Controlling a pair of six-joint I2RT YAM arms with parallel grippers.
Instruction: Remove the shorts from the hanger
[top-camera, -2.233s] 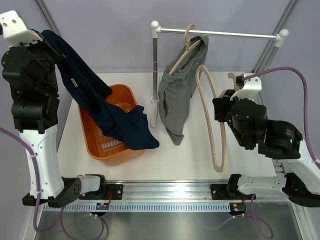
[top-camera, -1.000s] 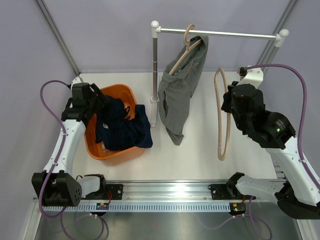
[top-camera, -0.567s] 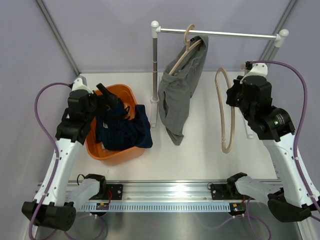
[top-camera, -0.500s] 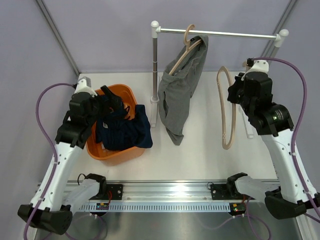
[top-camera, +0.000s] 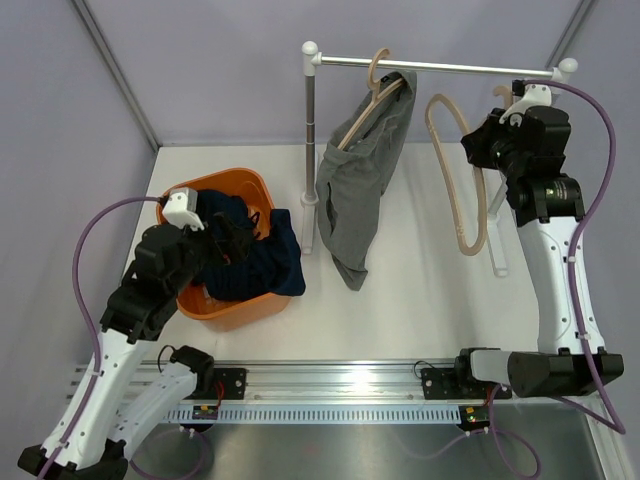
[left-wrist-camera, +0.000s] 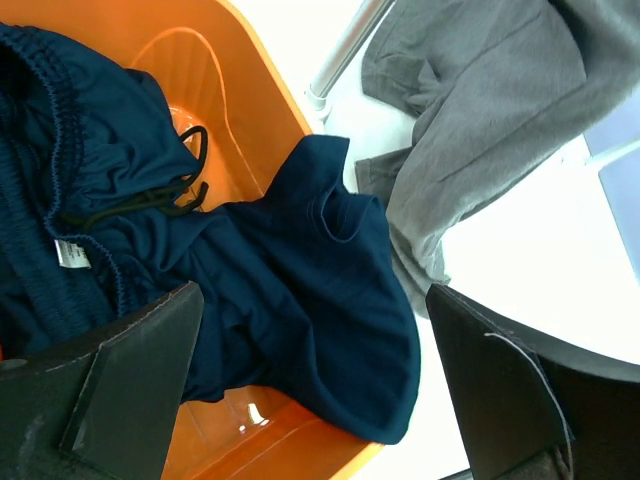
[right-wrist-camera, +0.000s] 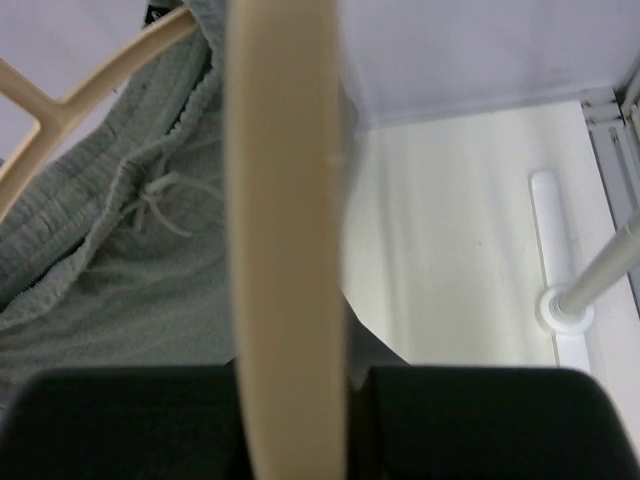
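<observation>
The navy shorts (top-camera: 250, 262) lie crumpled in the orange tub (top-camera: 240, 185), one leg draped over its right rim. In the left wrist view the navy shorts (left-wrist-camera: 300, 290) sit below my left gripper (left-wrist-camera: 325, 390), which is open with nothing between its fingers. My left gripper (top-camera: 232, 240) hovers just over the tub. The grey shorts (top-camera: 362, 185) hang from a beige hanger (top-camera: 378, 70) on the rail (top-camera: 450, 68). My right gripper (top-camera: 487, 150) is shut on a second, bare beige hanger (top-camera: 462, 190), held up just below the rail. That bare hanger (right-wrist-camera: 285, 200) fills the right wrist view, with the grey shorts (right-wrist-camera: 120, 280) behind it.
The rail stands on two posts, the left post (top-camera: 310, 150) between tub and grey shorts, the right post's foot (right-wrist-camera: 565, 300) on the white table. Grey walls enclose the back and sides. The metal base rail (top-camera: 350, 385) runs along the near edge.
My left gripper opened, let go of the navy shorts in the tub, and drew back toward the near edge. My right arm moved the bare hanger toward the rail.
</observation>
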